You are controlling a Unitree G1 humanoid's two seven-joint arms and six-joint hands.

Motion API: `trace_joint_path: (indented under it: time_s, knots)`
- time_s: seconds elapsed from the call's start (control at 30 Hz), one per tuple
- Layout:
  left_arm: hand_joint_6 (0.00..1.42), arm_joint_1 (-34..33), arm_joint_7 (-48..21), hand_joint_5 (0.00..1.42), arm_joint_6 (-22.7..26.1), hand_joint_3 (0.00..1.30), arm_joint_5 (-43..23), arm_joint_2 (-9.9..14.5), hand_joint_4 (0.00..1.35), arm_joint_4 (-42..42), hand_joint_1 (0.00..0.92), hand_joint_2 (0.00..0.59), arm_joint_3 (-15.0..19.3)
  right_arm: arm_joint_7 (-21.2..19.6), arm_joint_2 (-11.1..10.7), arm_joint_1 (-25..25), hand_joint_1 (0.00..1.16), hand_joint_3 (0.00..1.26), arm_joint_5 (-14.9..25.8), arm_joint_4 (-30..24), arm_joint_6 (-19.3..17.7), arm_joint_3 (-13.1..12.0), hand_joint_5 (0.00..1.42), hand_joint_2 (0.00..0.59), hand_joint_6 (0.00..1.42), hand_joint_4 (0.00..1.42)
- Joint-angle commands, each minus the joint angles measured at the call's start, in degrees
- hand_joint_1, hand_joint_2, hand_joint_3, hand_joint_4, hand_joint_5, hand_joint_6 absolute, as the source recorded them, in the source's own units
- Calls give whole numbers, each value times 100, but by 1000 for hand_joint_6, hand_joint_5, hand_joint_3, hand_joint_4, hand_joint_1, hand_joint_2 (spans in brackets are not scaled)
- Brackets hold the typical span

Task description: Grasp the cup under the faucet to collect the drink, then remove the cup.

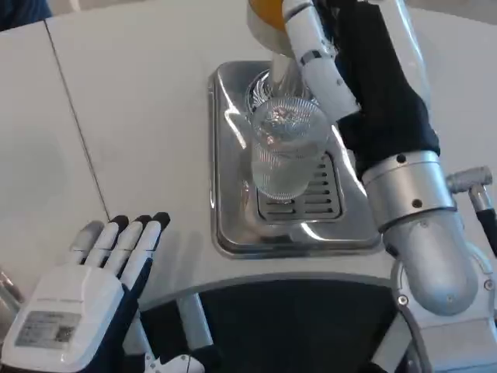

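Observation:
A clear ribbed glass cup (pixel 283 151) stands over the steel drip tray (pixel 227 210), just below the dispenser's spout (pixel 278 71). No orange liquid is visible inside the cup. My right hand (pixel 365 93) reaches in from the right and hovers open by the cup, not holding it. My left hand (pixel 93 272) hovers over the lower left of the table, holding nothing, with its fingers stretched out and pointing forward.
An orange-filled dispenser tank (pixel 265 14) sits at the top edge behind the tray. The slotted grate (pixel 322 198) lies on the tray's near half. White table (pixel 132 116) spreads to the left of the tray.

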Motion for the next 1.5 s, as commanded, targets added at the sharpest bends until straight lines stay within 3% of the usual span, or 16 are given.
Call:
trace_joint_path:
  time_s: [0.03, 0.3, 0.5, 0.67, 0.9, 1.13, 1.5]
  knots:
    - [0, 50, 22, 0, -86, 0, -85, 45, 0, 79, 3, 71, 58, 235, -107, -107, 0, 0, -167, -38, 442, 124, 0, 555, 0, 0]
    - [0, -12, 14, 0, -136, 0, -119, 44, 0, 117, 3, 71, 87, 741, -363, -328, 0, 0, -826, -410, 1117, 588, 0, 548, 0, 0]
    - [0, -68, -6, 0, -134, 0, -143, 33, 0, 121, 3, 71, 80, 1152, -485, -315, 0, 0, -1591, -576, 1615, 1101, 0, 568, 0, 0]
    - [0, -80, -24, 0, -116, 0, -161, 21, 0, 106, 3, 71, 57, 1441, -533, -272, 0, 0, -2156, -621, 1776, 1329, 0, 570, 0, 0]
    - [0, -122, -24, 0, -80, 0, -155, -26, 0, 92, 0, 73, 26, 2319, -580, -731, 0, 0, -3063, -502, 1877, 1574, 0, 573, 0, 0]
    - [0, -295, 2, 0, -2, 0, -156, -140, 0, 116, 0, 74, -39, 3056, -440, -913, 0, 2, -3797, -336, 1924, 1546, 0, 581, 0, 0]
    - [0, -901, -23, 0, 249, 0, -163, -335, 0, 347, 3, 73, -136, 3303, -180, -769, 0, 4, -4098, -449, 1664, 1337, 0, 586, 0, 0]
